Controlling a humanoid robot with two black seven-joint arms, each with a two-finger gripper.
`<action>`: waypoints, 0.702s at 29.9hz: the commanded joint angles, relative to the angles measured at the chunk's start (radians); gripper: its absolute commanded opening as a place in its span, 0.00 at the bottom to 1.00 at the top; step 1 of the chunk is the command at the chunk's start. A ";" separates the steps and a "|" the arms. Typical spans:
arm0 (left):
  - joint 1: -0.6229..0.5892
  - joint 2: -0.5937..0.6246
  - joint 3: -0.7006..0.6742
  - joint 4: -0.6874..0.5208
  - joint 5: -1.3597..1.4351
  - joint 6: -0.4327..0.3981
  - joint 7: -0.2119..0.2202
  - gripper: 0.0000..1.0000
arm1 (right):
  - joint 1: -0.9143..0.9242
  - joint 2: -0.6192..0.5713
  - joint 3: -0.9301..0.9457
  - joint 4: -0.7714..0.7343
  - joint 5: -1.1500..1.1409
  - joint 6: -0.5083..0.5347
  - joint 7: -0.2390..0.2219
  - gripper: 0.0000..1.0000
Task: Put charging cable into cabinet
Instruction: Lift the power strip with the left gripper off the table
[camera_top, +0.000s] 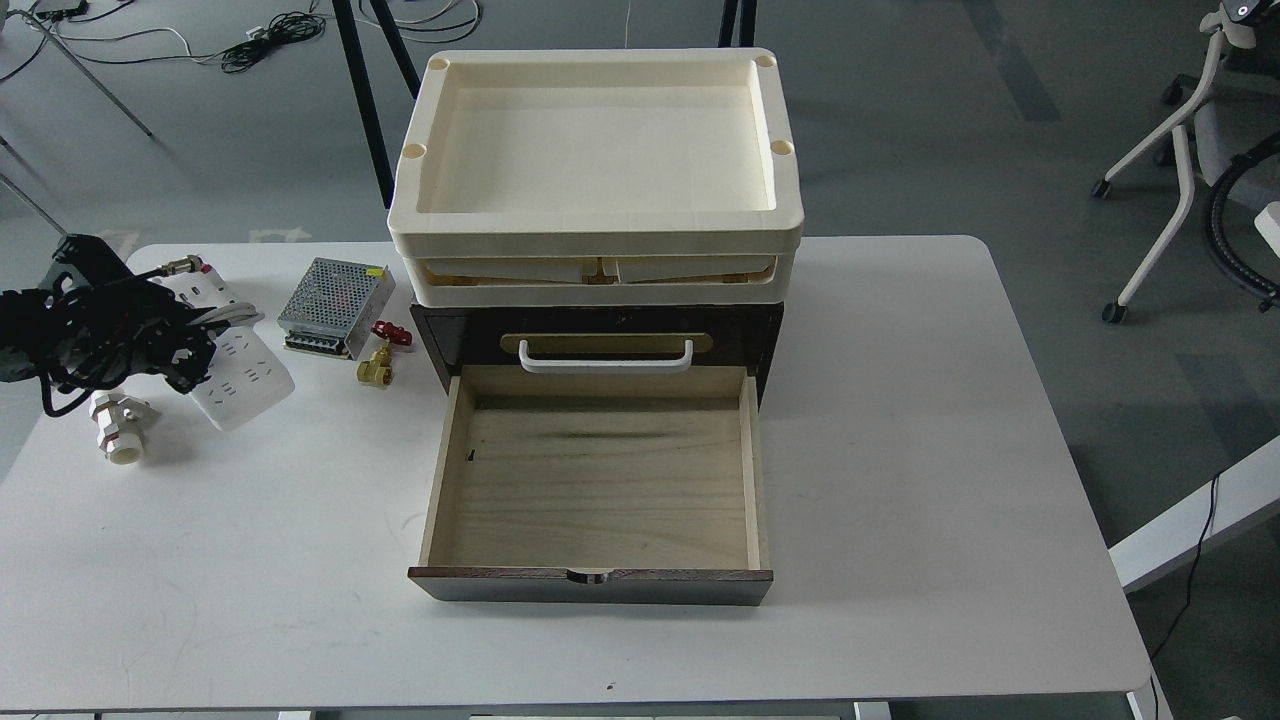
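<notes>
The left arm reaches in low from the left edge, its dark pincer over the strip; whether its fingers are apart or clamped cannot be told. The white, rectangular strip is above the white counter, left of the dark cabinet. The pale wood drawer stands pulled out

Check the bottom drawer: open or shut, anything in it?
Open and empty. The drawer is pulled out toward the camera from the cabinet, its bare pale-wood floor fully visible.
</notes>
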 joint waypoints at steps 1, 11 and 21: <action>-0.025 0.052 0.000 0.000 0.002 -0.002 0.000 0.11 | 0.000 0.001 0.000 0.000 0.000 -0.001 0.000 0.99; -0.059 0.303 -0.003 -0.150 -0.003 -0.021 0.000 0.11 | 0.000 -0.001 0.012 0.002 0.001 -0.001 -0.002 0.99; -0.070 0.811 -0.036 -1.000 -0.196 -0.355 0.000 0.12 | -0.001 0.001 0.014 0.002 0.001 -0.001 0.000 0.99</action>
